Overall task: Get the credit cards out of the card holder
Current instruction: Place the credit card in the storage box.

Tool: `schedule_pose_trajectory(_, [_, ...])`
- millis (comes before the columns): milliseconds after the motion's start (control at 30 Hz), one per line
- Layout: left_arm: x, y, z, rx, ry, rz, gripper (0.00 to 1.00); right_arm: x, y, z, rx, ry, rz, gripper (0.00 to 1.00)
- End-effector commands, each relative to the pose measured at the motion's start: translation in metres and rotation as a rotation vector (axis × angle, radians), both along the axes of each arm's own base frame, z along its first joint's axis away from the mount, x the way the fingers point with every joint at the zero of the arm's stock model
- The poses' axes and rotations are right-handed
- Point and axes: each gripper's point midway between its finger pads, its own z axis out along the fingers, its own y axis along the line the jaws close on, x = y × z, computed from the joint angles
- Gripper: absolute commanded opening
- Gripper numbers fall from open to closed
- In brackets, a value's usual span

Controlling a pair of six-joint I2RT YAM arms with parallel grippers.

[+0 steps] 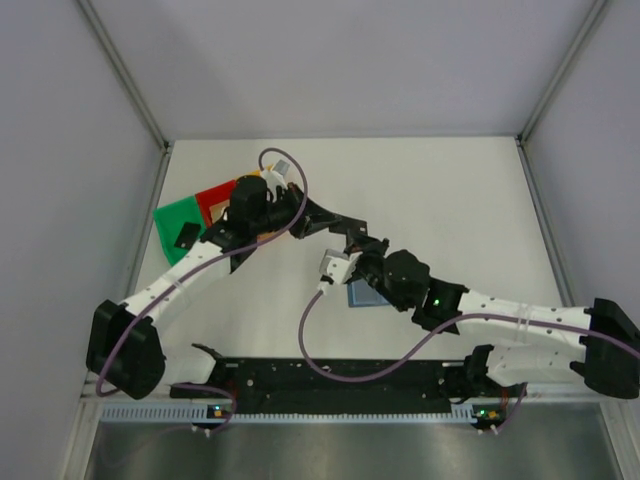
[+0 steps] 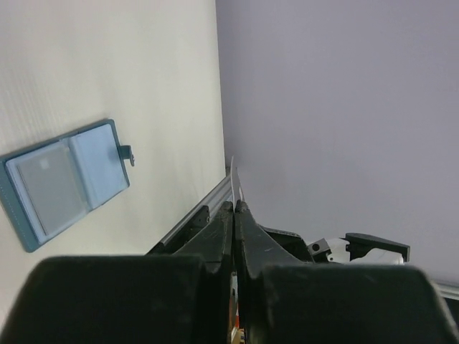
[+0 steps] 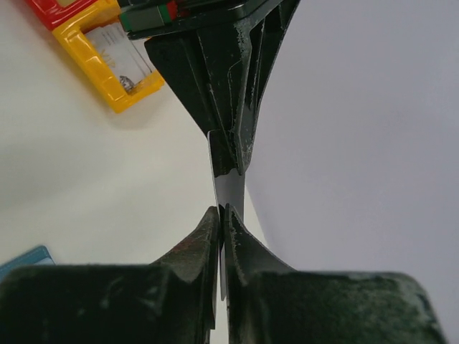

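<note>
Blue card holder (image 2: 64, 183) lies open on the tabletop (image 2: 129, 64). Above it, the left hand (image 2: 234, 209) and right hand (image 3: 221, 213) both pinch one thin credit card (image 3: 231, 190) in mid-air, likely a handover. The yellow tray (image 3: 86, 72) seems to hold another card; I cannot tell whether any pockets are full.

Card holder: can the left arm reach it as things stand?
Probably not: left end effector is shut on a card that the right end effector also pinches, and the right arm hangs over the card holder.
</note>
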Motion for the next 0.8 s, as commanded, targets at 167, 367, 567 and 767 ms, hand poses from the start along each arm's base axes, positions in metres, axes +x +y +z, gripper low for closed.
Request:
schedule_pose_trajectory(167, [0.006, 0.024, 0.042, 0.004, -0.320, 0.027, 0.00, -0.008, 0.008, 0.020, 0.163, 0.091, 0.010, 0.59])
schedule_pose_trajectory(367, [0.014, 0.071, 0.037, 0.087, -0.553, 0.118, 0.00, -0.022, 0.003, 0.025, 0.345, 0.402, 0.122, 0.81])
schedule_pose_trajectory(567, [-0.010, 0.081, 0.042, 0.090, -0.838, 0.017, 0.00, -0.040, -0.001, 0.047, 0.616, 0.796, 0.362, 0.87])
schedule_pose_trajectory(767, [-0.042, 0.073, 0.058, -0.016, -1.012, -0.095, 0.00, -0.060, 0.004, 0.071, 0.754, 1.061, 0.664, 0.84])
